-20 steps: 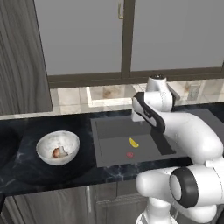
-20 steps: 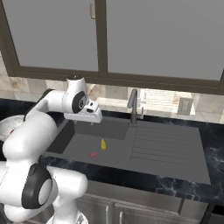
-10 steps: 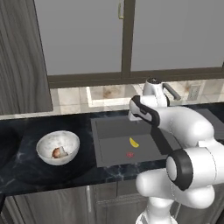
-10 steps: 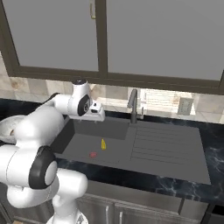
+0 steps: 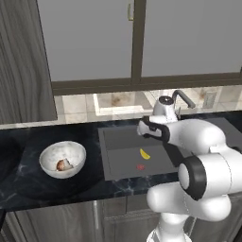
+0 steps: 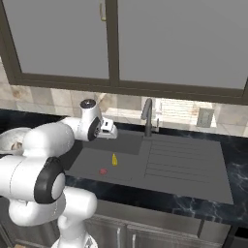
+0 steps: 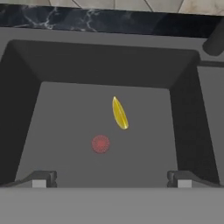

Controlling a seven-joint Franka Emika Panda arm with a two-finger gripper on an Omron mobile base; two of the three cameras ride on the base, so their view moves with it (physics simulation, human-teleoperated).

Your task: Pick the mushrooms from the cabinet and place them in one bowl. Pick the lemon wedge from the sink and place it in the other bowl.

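The lemon wedge lies on the floor of the sink; in the hand view it sits above and between the fingers, a little right of the midline between the two tips, well clear of both; fingers spread fully apart, nothing between them. The wedge's long axis runs nearly straight up the hand view, tilted slightly so the upper tip leans left; so the long axis runs roughly across the line joining the tips, meaning the fingers would likely close across its narrow width. A red spot on the basin floor sits just below-left of the wedge, nearer the fingers, not touching it.

In the left base view the gripper hangs over the sink's back-left part, the wedge lower and toward the front; right base view shows the same, wedge below the hand.

The marbled bowl sits on the dark surface left of the sink with mushrooms inside.

Judgement: next step is a descent onto the wedge, shifted slightly right.
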